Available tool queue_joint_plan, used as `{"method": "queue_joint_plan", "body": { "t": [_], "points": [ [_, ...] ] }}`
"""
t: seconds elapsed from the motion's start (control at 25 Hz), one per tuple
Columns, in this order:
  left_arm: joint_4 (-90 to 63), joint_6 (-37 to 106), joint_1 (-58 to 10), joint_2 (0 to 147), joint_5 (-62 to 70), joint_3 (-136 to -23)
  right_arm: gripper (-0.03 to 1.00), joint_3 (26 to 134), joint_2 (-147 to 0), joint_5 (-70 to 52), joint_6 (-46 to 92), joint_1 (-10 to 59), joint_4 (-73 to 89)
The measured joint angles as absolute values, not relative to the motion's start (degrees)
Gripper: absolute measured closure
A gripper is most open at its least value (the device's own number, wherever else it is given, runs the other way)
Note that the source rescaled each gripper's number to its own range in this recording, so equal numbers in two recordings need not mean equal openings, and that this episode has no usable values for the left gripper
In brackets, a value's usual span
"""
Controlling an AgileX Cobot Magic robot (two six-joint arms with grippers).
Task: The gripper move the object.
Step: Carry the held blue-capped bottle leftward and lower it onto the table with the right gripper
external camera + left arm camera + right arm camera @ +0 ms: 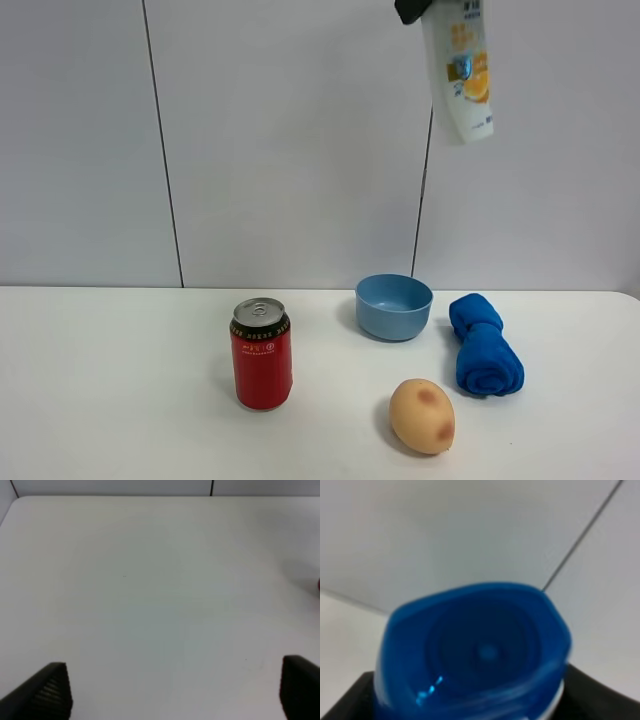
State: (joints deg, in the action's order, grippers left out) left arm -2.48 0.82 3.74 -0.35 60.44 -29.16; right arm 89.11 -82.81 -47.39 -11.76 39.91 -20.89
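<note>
Bottle is up in the air at the top of my exterior view, well above the table, w/ the white wall behind it. It hangs nearly vertical, lower end leaning a bit to the right; the upper end is cut off by the frame edge. White body, orange-yellow label facing me.

Right gripper is clamped on it. On the right wrist cam I see the blue cap filling most of the pic, blurry, w/ 1 black finger on each side of it; the fingers press vs the bottle just below the cap. In the exterior view only a black bit of that gripper shows, at the bottle's upper left.

Left gripper has its 2 fingers spread wide, nothing btwn them, over bare white tabletop. A red sliver shows at the edge of that wrist view; too small for me to tell what it is.

On the table, 4 items:
- red can, upright, left of center
- blue bowl, upright, behind and right of the can
- rolled blue cloth, just right of the bowl, not touching it
- tan egg-shaped lump w/ reddish spots, at the front, btwn can and cloth

Bottle sits roughly over the bowl/cloth area as seen from this cam.
</note>
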Motion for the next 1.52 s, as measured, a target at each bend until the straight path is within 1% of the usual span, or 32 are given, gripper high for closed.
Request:
{"method": "queue_joint_plan", "body": {
  "t": [0.2,0.44,0.6,0.76,0.84,0.92,1.08,1.28,1.52],
  "points": [
    [-2.48,0.82,3.74,-0.35,60.44,-29.16,0.96,76.93,-80.29,-38.4,-11.84,42.61,-15.05],
    [-2.48,0.82,3.74,-0.35,60.44,-29.16,0.96,61.03,-76.91,-21.97,-9.55,46.1,-11.7],
    [-2.48,0.82,3.74,-0.35,60.44,-29.16,0.96,51.81,-75.45,-8.55,-3.11,47.0,-4.53],
    [-2.48,0.82,3.74,-0.35,60.44,-29.16,0.96,43.46,-75.45,2.9,9.35,47.07,1.75],
    [-2.48,0.82,3.74,-0.35,60.44,-29.16,0.96,40.98,-75.45,6.79,16.16,47.07,3.44],
    [-2.48,0.82,3.74,-0.35,60.44,-29.16,0.96,40.03,-75.45,8.09,21.07,47.07,4.68],
    [-2.48,0.82,3.74,-0.35,60.44,-29.16,0.96,39.59,-75.59,9.36,23.29,47.07,5.63],
    [-2.48,0.82,3.74,-0.35,60.44,-29.16,0.96,39.41,-77.55,12.91,20.17,47.07,7.77],
    [-2.48,0.82,3.74,-0.35,60.44,-29.16,0.96,39.41,-82.31,15.93,13.66,47.07,2.74]
  ]
}}
